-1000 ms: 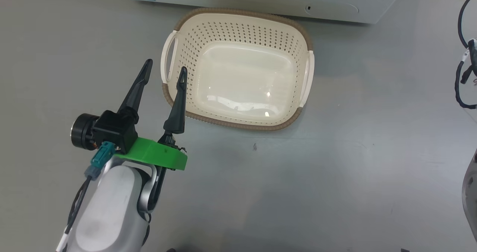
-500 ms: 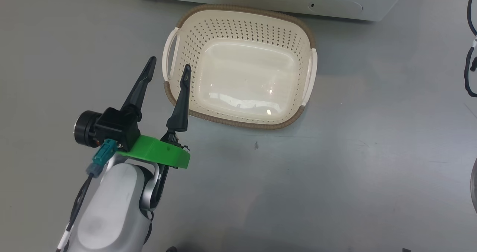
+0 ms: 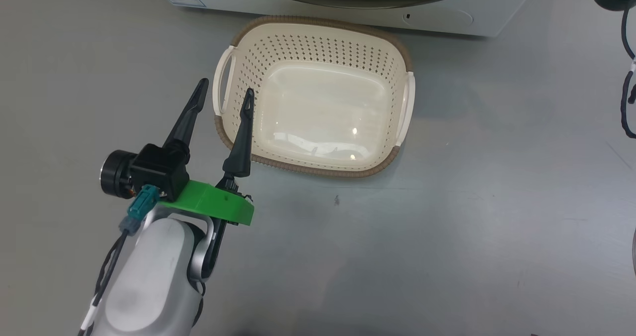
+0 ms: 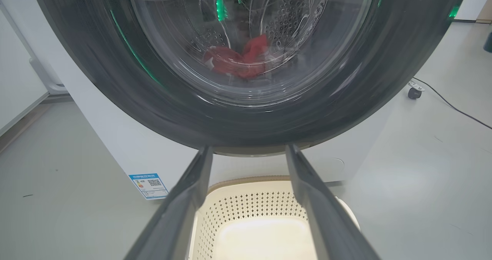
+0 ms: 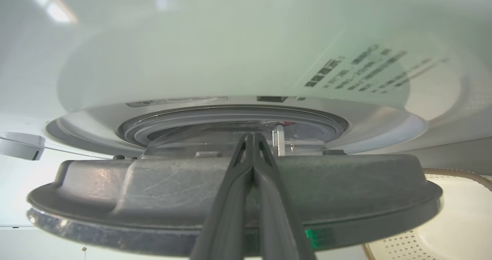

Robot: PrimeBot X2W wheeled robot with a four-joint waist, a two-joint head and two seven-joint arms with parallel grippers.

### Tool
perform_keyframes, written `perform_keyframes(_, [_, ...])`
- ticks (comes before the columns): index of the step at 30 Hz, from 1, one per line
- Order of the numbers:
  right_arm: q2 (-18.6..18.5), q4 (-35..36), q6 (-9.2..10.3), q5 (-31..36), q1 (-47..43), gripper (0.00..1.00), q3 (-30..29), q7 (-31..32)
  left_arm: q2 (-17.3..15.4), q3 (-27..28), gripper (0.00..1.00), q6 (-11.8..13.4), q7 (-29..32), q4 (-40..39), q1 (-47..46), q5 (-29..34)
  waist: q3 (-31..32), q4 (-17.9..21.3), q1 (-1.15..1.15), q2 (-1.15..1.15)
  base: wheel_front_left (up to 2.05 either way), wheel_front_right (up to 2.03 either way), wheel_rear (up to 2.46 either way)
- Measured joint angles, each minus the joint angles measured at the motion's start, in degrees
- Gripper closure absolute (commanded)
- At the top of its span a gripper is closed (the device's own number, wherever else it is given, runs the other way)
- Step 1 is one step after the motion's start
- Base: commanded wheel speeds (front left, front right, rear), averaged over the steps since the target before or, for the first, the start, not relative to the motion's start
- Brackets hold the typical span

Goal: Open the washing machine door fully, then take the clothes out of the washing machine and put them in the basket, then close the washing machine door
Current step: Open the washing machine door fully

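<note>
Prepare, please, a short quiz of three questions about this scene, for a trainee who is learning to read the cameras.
1. True or false: the clothes already lie in the basket.
2. The left claw is: A) open, holding nothing; B) shut on a basket handle; C) shut on the clothes.
3. Fill in: on the right claw, the two fingers are pressed ____.
Key: 1 false, the clothes show through the glass of the washing machine door and the basket is empty; 2 A; 3 together.
</note>
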State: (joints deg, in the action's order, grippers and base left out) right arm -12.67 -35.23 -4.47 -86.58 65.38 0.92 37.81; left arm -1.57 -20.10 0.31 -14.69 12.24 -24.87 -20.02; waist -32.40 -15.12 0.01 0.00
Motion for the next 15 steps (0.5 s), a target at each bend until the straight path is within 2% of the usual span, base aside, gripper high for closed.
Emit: perform_keyframes(15, [0.9,-2.2,-1.02,-3.2,-4.2,1.00,0.7,6.0,0.0,-0.1,0.00,0.4,0.0,1.6,0.1,0.0,3.3,1.3,0.00,0.00,0.00,0.00,0.00])
